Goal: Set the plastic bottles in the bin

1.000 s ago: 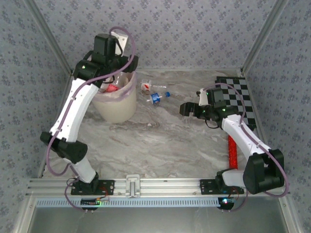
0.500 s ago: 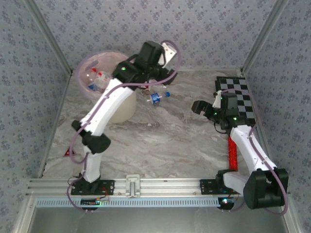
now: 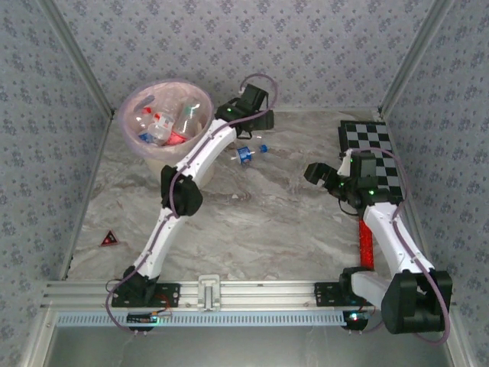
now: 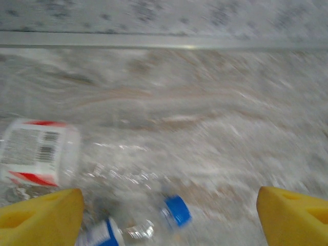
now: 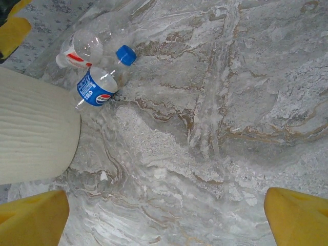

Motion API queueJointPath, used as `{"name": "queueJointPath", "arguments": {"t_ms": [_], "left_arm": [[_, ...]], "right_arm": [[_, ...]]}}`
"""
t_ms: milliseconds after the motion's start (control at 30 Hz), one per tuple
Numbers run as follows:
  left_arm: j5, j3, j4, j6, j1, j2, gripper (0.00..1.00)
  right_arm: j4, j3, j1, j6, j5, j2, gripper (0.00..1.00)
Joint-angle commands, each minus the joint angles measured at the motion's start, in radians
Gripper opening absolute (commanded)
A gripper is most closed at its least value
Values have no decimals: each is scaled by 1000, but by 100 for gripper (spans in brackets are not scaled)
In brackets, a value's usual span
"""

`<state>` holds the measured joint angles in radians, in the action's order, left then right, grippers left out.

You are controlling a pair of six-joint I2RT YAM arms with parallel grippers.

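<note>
nearly done: most bottles are in the bin, two lie loose on the surface

the bin point(image 3: 122, 115) at far left holds a heap of bottles point(image 3: 157, 126) inside its pink bag, with red caps and labels showing. just right of it on the marbled surface point(image 3: 260, 222) lie a red-label bottle point(image 5: 82, 48) and a blue-label bottle point(image 5: 96, 89) with a blue cap, side by side, both yet to go in. the left fingers point(image 4: 43, 215) hover over that pair, spread wide and empty. the right fingers point(image 5: 31, 218), well to the right, are also spread wide and empty.
</note>
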<state>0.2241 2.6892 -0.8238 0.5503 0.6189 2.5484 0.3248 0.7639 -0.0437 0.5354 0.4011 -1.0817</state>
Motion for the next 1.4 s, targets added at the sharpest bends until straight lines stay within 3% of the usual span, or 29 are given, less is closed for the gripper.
{"name": "queueJointPath", "arguments": {"t_ms": [0,100,400,633,833,1067,1167,1367], "left_arm": [[95,53,91,135,10,30,88],[151,52,112,166,6,68,88],[178,53,173,226,-24,168,88],[23,52,178,109,-28,207,89],[-176,24,31,6,-12,191,85],[-170,-227,24,-89,81,-32,85],[-95,-351,47,-118,117,-179,85],[-6,-592,134,-129,156,-477,85]], "right_arm": [[28,-11,13,-1,20,23,100],[24,-15,22,-3,31,22,100],[36,-18,45,-14,51,27,100],[20,-22,53,-9,64,21,100],[-23,50,46,-27,98,-63,100],[56,285,-16,-234,63,-315,100],[68,387,-30,-309,17,-428,100],[23,608,-28,-234,84,-669,96]]}}
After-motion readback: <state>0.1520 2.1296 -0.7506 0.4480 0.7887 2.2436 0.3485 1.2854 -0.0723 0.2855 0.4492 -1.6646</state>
